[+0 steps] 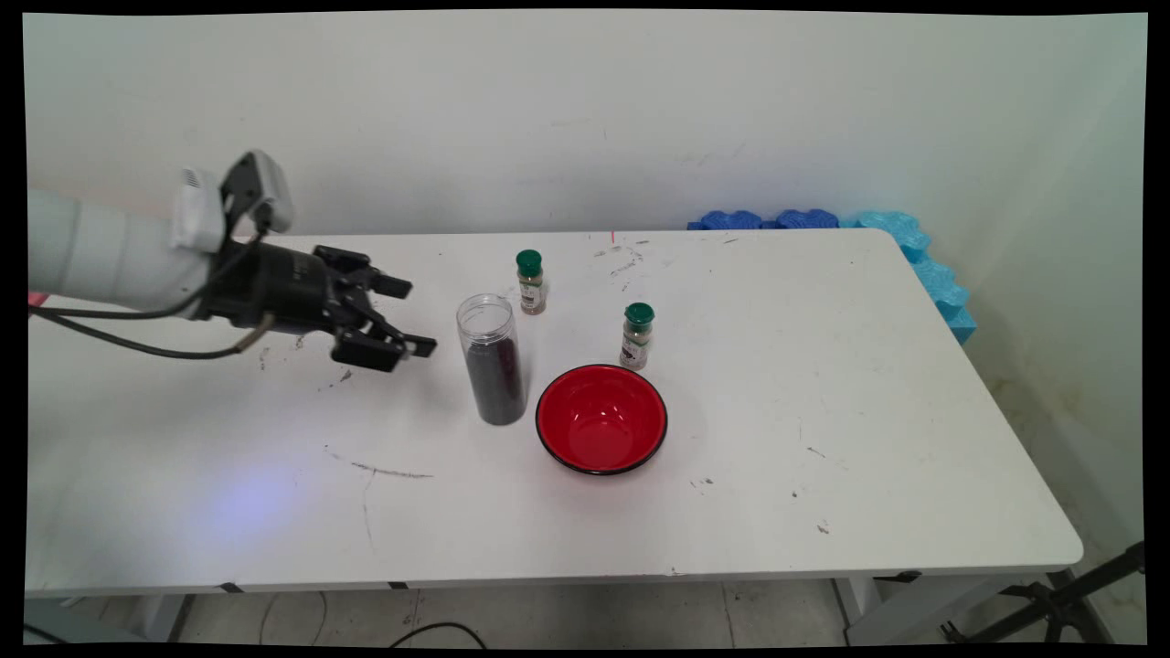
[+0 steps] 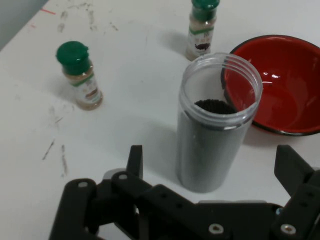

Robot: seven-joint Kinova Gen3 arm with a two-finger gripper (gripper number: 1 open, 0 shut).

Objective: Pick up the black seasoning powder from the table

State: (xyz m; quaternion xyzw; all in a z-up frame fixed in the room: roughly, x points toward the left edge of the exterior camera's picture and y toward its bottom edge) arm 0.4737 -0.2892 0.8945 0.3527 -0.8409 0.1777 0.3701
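Gripper (image 1: 409, 317) tilted above surface (image 1: 868, 411), fingers spread, holding nothing. Clear lidless jar (image 1: 492, 358) of dark granules upright just ahead of fingertips, not touching. Red bowl (image 1: 600, 419) just beyond jar. Two green-capped spice bottles (image 1: 530, 282) (image 1: 637, 335) behind, apart.

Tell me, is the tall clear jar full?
Not full. The tall clear jar stands lidless, with dark grains reaching partway up and clear space above them.

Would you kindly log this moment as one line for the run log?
gripper: open, holding nothing | nearest: lidless clear jar of dark grains, upright | beside jar: red bowl | behind: two green-capped spice bottles
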